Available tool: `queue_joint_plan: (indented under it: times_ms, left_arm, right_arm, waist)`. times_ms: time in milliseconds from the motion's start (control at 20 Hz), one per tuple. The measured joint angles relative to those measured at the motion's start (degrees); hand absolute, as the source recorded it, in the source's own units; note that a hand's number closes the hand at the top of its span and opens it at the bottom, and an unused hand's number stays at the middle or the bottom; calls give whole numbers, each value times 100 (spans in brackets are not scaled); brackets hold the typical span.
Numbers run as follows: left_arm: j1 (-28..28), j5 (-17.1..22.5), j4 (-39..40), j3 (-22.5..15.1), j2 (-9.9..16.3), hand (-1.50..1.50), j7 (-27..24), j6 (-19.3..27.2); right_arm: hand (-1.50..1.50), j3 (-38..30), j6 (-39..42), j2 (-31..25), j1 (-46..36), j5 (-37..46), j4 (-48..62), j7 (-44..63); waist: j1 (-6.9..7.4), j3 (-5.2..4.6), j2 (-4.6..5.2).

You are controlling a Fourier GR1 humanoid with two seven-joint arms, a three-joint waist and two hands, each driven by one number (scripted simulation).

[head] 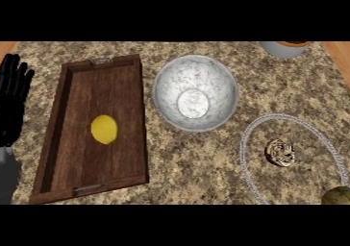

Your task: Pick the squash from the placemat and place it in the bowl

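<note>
Just left robot hand (10, 98) open, resting by tray (71, 158); bowl (195, 92) nearby.

The yellow-green, rounded squash (340, 195) shows only in part at the lower right corner, on the clear round placemat (252, 158) with a pale beaded rim. The white marbled bowl (195, 72) sits upright nearby, up and left.
</note>
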Motion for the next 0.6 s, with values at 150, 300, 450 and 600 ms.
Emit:
queue_joint_plan:
  times_ms: [150,300,450,600]
  left_arm:
    - [-63,-1,40,-14,-1,0,7,-17]
    - [-132,-30,104,-59,-17,0,-23,-42]
    - [-182,-34,86,-96,-27,0,18,-57]
    - [-212,-54,187,-120,-71,0,-68,-77]
  right_arm:
    - [150,278,242,90,-679,11,17,414]
    - [150,623,600,253,-1448,35,56,1003]
    - [150,850,1149,403,-2398,57,118,1727]
    - [150,1066,1627,682,-3493,79,282,2312]
  waist:
    - [65,-4,16]
    - [125,-6,30]
    - [193,-2,30]
    - [243,0,40]
